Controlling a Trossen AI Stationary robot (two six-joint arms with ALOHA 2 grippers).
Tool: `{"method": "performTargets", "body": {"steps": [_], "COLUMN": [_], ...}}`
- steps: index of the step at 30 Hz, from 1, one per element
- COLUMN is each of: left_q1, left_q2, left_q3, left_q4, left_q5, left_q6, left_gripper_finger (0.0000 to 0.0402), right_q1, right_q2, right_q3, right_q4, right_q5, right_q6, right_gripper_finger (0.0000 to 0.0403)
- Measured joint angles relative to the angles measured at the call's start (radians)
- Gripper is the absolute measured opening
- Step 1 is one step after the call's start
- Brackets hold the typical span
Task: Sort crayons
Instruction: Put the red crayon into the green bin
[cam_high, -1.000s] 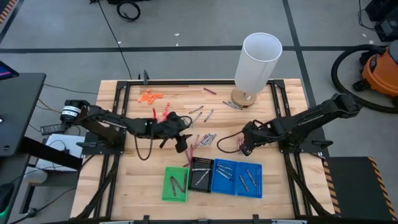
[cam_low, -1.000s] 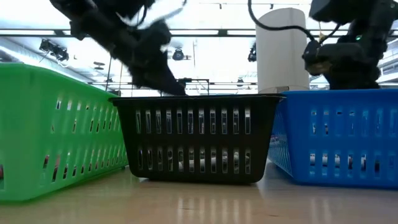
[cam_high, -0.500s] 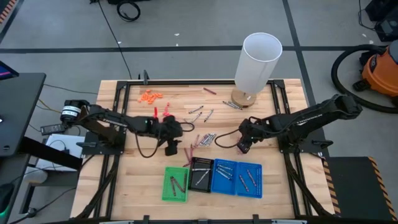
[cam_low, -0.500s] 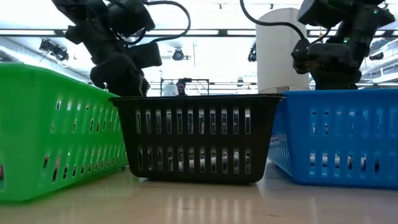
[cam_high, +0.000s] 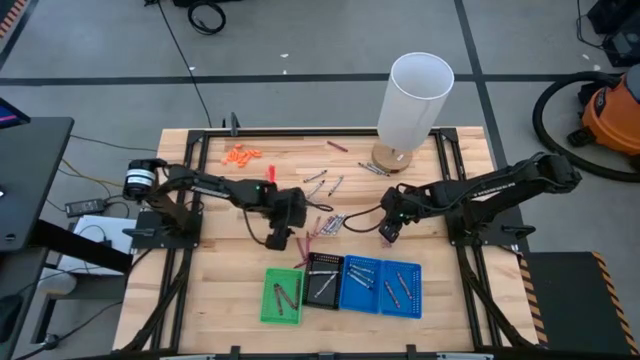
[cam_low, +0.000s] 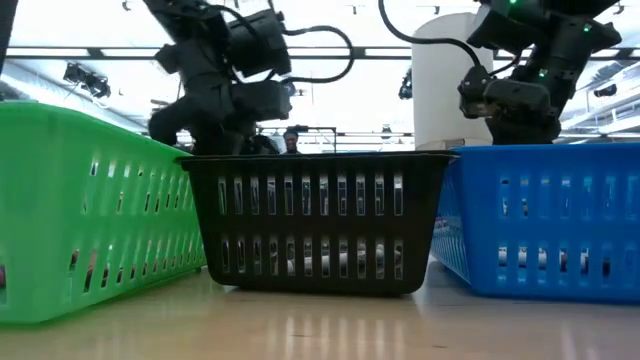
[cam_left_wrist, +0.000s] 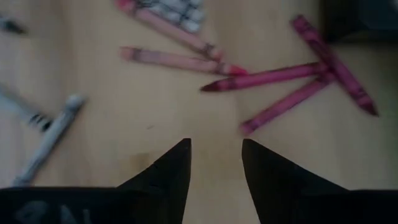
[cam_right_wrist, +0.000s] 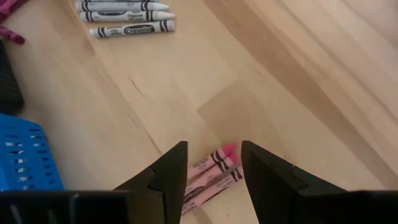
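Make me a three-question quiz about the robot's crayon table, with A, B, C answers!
1. Where is the black tray? A between the green tray and a blue tray; B beside the white tube; C off the table.
2. What colour are the crayons between the right gripper fingers? A pink; B green; C yellow.
3. The left gripper is: A open and empty; B holding a crayon; C inside a tray.

Answers: 1 A, the high view shows the row. 2 A, seen in the right wrist view. 3 A, nothing sits between its fingers.
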Motion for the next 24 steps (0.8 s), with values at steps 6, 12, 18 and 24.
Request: {"method": "performTargets", "body": {"steps": [6,12,18,24], "left_q1": [-0.014,-0.014,-0.020,-0.025], "left_q2": [0.052,0.097,0.127,0.126], "left_q3": [0.076,0.076,0.069,0.022], "left_q4": [-0.040,0.009,0.023,0.073], "left_q5": [0.087,0.156,0.156,0.156], "left_q6": [0.180,0.290,0.335,0.350], "left_gripper_finger": [0.0153,0.0153,0.0153,0.0153], "right_q1": [0.009,0.046,0.068,0.074], "right_q2": [0.000,0.000,0.000,0.000], "right_q3": [0.000,0.000,0.000,0.000], "right_q4": [0.037,0.080,0.082,0.099], "right_q5": [0.003,0.003,0.016,0.028], "right_q6": [-0.017,-0.027,-0.027,-0.033], "right_gripper_finger": [0.0159,0.0159,0.0159,0.0159]}}
